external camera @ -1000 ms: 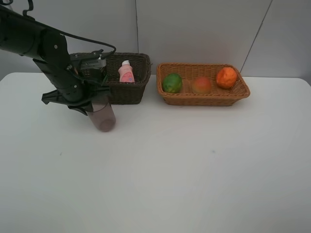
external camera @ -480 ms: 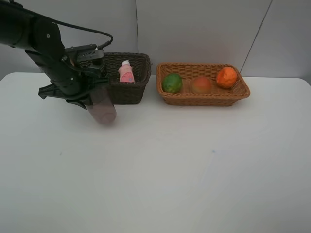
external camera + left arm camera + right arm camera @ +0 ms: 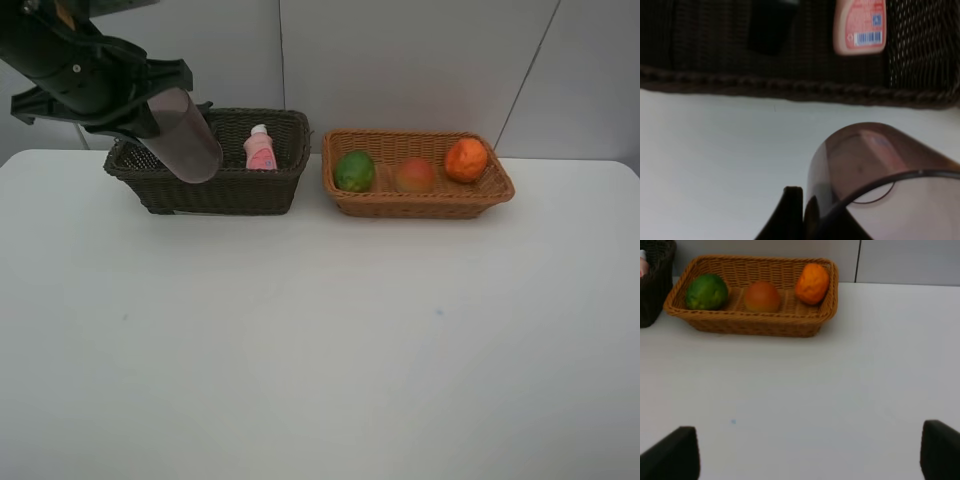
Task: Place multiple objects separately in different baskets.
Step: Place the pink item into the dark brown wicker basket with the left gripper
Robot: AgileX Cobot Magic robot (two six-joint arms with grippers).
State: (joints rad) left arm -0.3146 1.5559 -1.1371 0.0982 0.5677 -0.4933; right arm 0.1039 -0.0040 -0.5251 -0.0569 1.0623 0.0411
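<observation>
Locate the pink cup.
In the exterior high view, the pink cup hangs tilted in the left tool, over the dark brown basket, left of the pink bottle.

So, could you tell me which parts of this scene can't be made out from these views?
- Left gripper: exterior high, cup and arm hide its fingertips; left wrist, cut by the frame edge.
- Pink bottle: its base is behind the dark basket wall; left wrist crops its cap.
- Dark shape in that basket: left wrist, too dim to identify.
- Right gripper: right wrist, only finger corners show.

Left end effector (image 3: 150,112) clamped, raised
</observation>
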